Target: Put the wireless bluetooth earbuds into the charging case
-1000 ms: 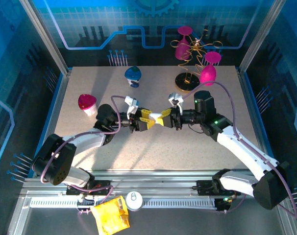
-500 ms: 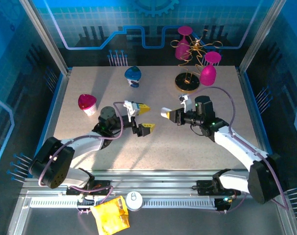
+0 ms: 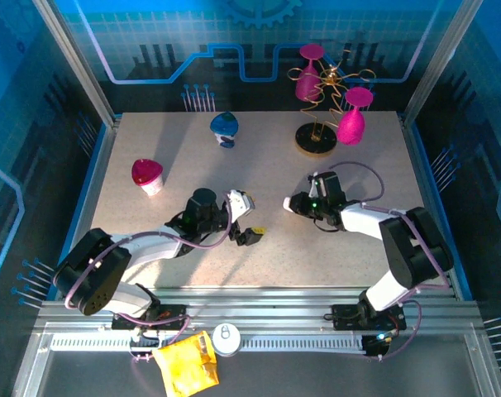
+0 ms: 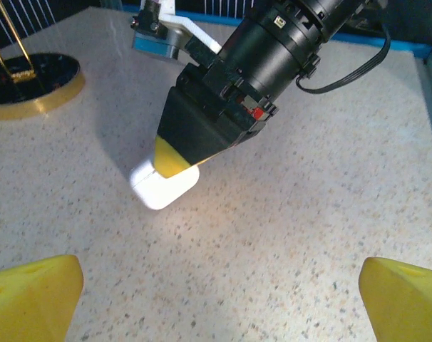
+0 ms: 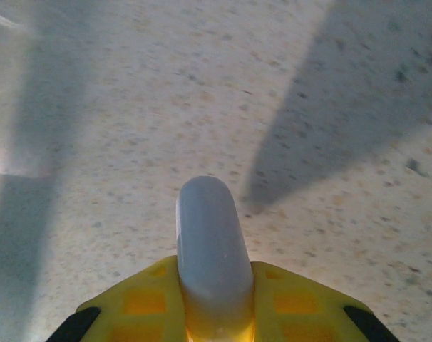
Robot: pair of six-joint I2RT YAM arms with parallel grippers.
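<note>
White charging case (image 4: 159, 191) in right tool (image 4: 180, 158)

The top view is sharp and bright over the pale table (image 3: 259, 157), with a blue tint on the walls around it. Soft arm shadows lie left and right of the case (image 4: 164, 187). In the left wrist view the case glares white, its edges washed out, and a grey shadow runs up and left from it. In the right wrist view the case is close, blurred and grey. Dark shadows fall beyond it, and a bright patch lies to its left.
</note>
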